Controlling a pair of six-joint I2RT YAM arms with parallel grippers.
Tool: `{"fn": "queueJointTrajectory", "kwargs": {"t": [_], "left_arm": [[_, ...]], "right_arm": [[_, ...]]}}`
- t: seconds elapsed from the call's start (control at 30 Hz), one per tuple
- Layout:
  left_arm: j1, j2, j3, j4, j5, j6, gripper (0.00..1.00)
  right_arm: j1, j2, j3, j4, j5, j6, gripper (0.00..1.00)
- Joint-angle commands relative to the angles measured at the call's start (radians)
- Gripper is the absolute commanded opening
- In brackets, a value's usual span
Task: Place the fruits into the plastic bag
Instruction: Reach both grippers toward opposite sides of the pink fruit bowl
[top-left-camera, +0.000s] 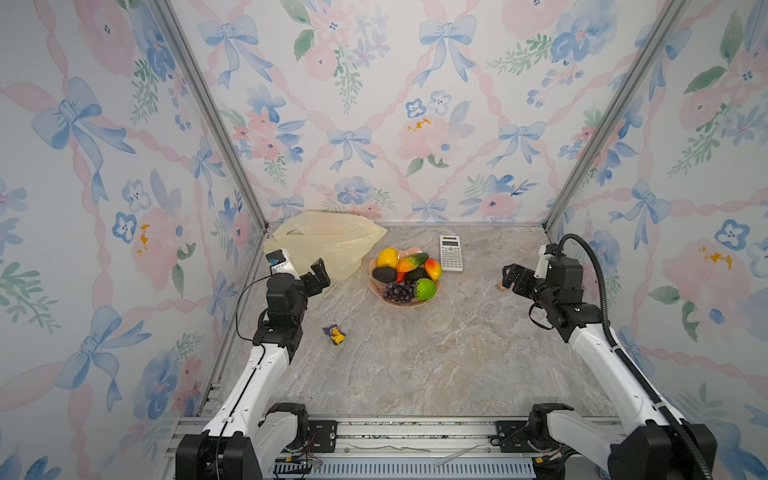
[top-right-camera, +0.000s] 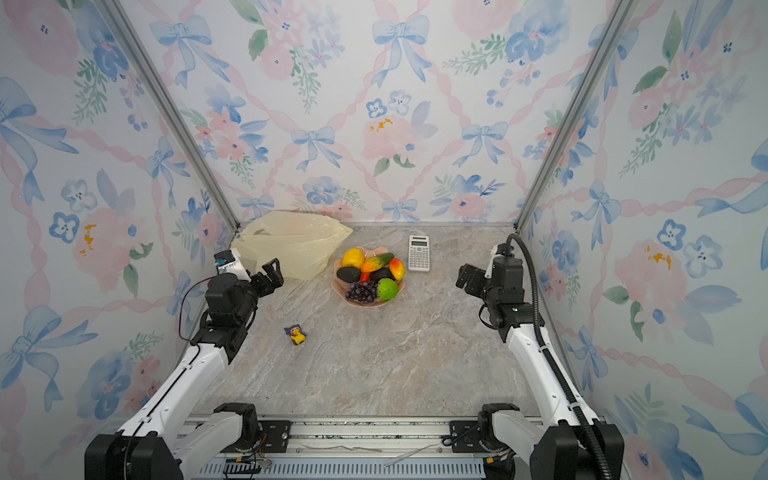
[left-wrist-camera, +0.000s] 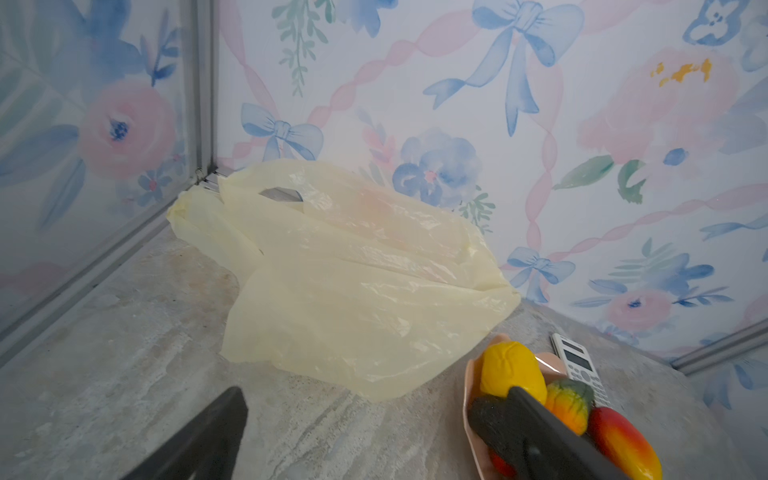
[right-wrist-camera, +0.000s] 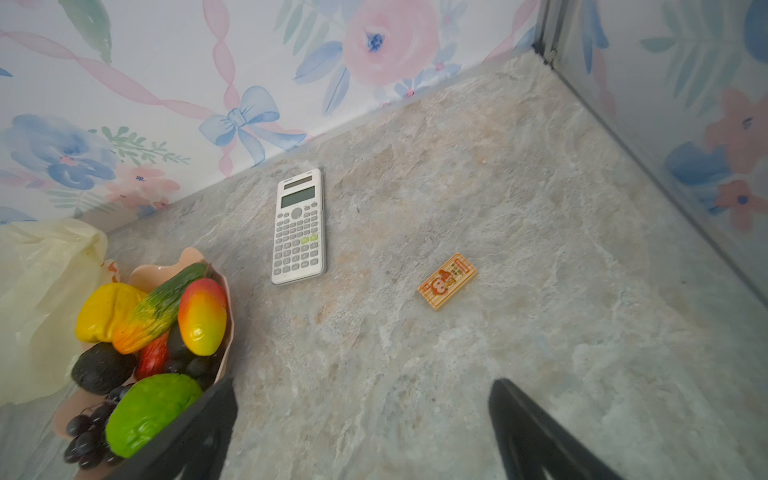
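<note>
The fruits lie heaped on a pink scalloped plate at the middle back of the table: a yellow one, an orange-green one, a red-yellow one, a bright green one, a dark avocado and purple grapes. The plastic bag, pale yellow and crinkly, lies flat in the back left corner, close to the plate's far left side. My left gripper hovers open just in front of the bag. My right gripper hangs open, right of the plate, holding nothing.
A white calculator lies right of the plate near the back wall. A small orange card sits on the table near the right gripper. A yellow-blue duck toy lies to the right of the left arm. Flowered walls close three sides.
</note>
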Motion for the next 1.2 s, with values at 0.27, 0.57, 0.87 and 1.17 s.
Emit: {"fn": "queueJointTrajectory", "kwargs": {"t": [0.27, 0.57, 0.87, 1.17], "left_arm": [[-0.057, 0.134, 0.078, -0.164, 0.431, -0.282, 0.96], [-0.127, 0.358, 0.139, -0.127, 0.462, -0.278, 0.78], [-0.138, 0.518, 0.191, -0.055, 0.461, -0.291, 0.71], [-0.145, 0.590, 0.224, -0.038, 0.460, -0.288, 0.70]], "right_arm": [[0.085, 0.110, 0.041, -0.084, -0.337, 0.192, 0.78], [0.195, 0.338, 0.102, -0.016, -0.388, 0.193, 0.59], [0.255, 0.537, 0.205, 0.029, -0.404, 0.201, 0.49], [0.281, 0.661, 0.266, 0.081, -0.396, 0.252, 0.45]]}}
